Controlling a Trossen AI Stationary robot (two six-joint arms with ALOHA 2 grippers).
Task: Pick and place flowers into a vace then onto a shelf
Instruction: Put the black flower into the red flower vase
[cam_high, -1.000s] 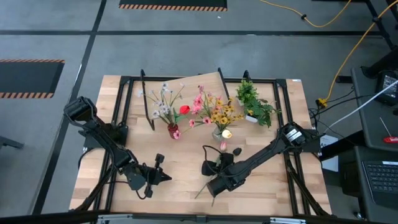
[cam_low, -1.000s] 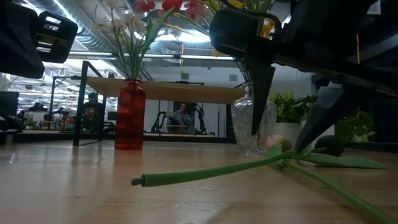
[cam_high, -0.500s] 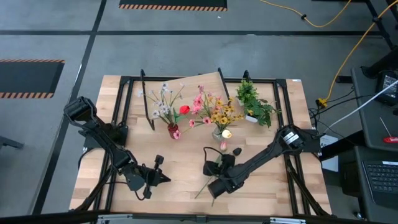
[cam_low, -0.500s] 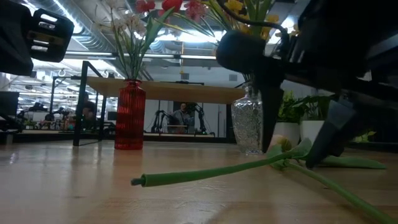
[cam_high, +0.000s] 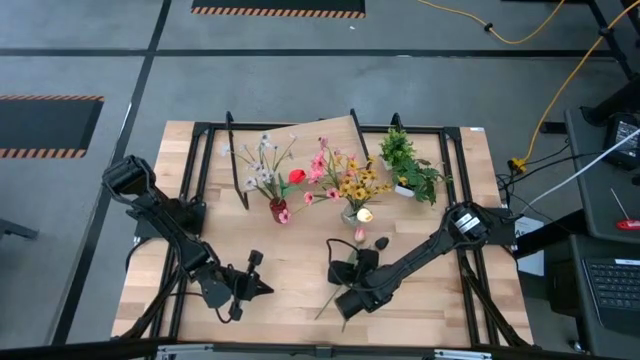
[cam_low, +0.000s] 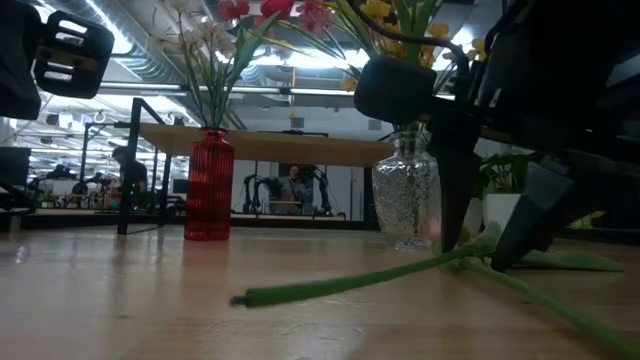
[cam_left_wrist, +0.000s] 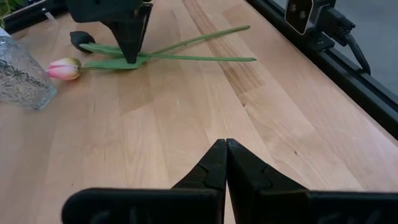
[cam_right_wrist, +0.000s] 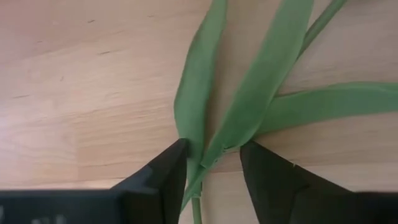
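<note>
Shelf (cam_high: 300, 135), one, upper centre, partly hidden by bouquets. Vases, two: red vase (cam_low: 211, 186), clear vase (cam_low: 405, 204). Loose flowers (cam_left_wrist: 134, 57), two, crossed on the table, lower centre. Right gripper (cam_right_wrist: 212, 163): fingers straddling leaves and stem, not yet clamped. Left gripper (cam_left_wrist: 225, 152): lower left, closed, empty. Flower heads in the vases cut off in low view.

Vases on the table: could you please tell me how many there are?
2. The red vase stands left of the clear glass vase, both holding flowers, in front of the shelf. The white-potted plant isn't counted.
</note>
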